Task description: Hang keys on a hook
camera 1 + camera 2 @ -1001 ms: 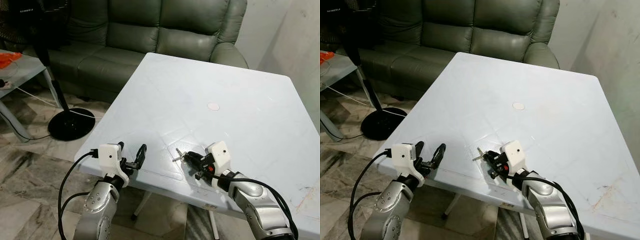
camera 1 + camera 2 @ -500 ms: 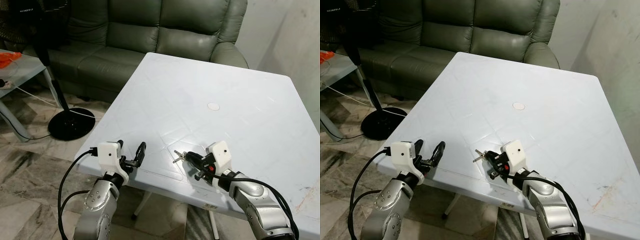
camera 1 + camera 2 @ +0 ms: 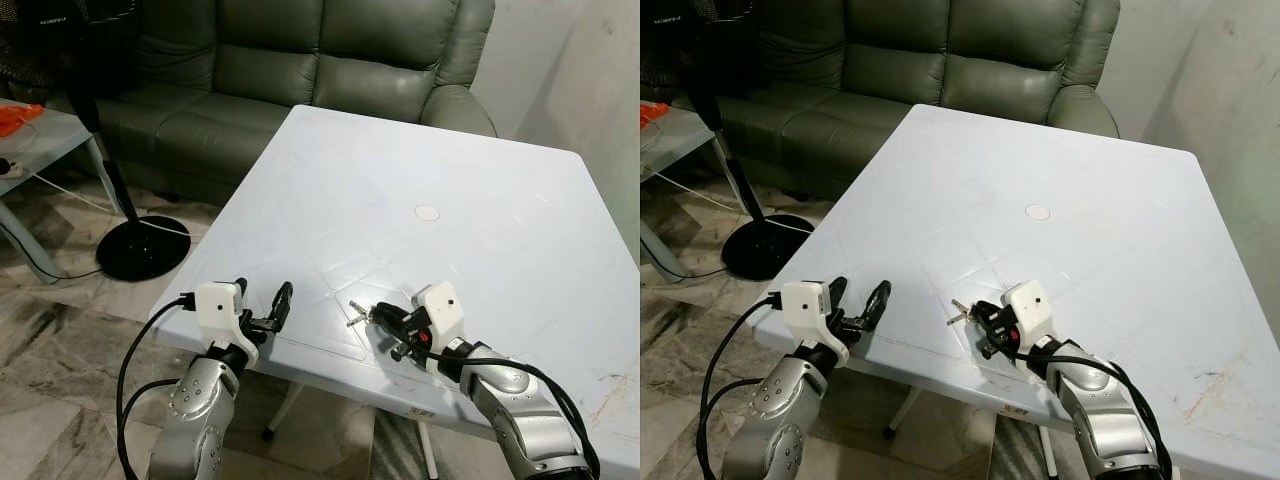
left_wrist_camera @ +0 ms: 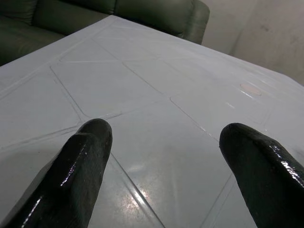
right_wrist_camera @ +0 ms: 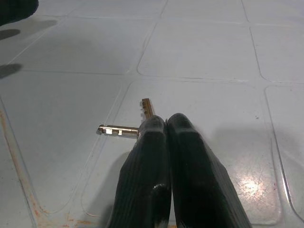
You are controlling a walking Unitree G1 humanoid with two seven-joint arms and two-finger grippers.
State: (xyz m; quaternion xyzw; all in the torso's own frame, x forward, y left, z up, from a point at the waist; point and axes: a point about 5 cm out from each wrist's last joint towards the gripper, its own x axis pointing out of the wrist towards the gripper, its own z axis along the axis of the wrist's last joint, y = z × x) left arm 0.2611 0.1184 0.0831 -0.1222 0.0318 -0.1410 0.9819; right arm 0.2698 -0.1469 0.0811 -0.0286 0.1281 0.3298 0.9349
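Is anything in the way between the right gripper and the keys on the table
Nothing stands between them: the right gripper is shut on the keys, whose blades stick out past its fingertips just over the table. No hook shows.

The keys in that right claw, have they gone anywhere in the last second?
No. The keys sit just as far from the table's round white plug, pinched in the right gripper.
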